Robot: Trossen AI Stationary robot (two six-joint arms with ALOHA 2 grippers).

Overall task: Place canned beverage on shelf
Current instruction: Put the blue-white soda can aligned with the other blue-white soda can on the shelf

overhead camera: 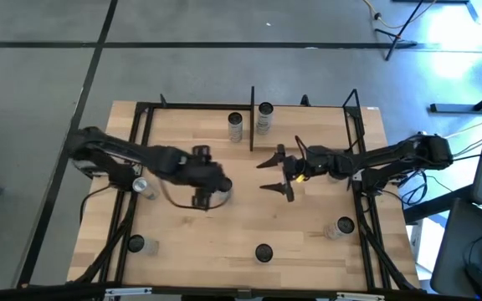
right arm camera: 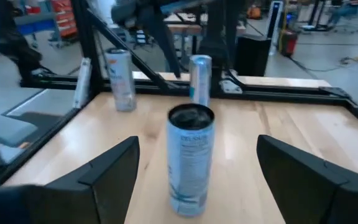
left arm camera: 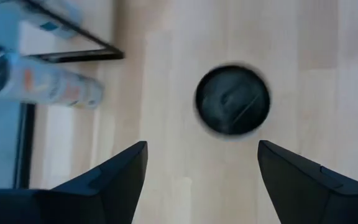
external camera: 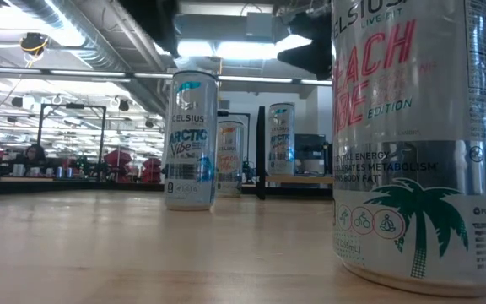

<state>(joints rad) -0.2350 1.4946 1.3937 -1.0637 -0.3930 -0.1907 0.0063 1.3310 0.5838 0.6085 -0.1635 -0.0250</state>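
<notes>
Standing upright between both arms' open jaws, cylindrical metal can (overhead camera: 221,194) on smooth wooden tabletop (overhead camera: 249,226).

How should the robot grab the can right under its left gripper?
By the upper side wall, from straight above. The can stands upright and round, and the open left gripper hangs over it, fingers spread wider than the can.
</notes>
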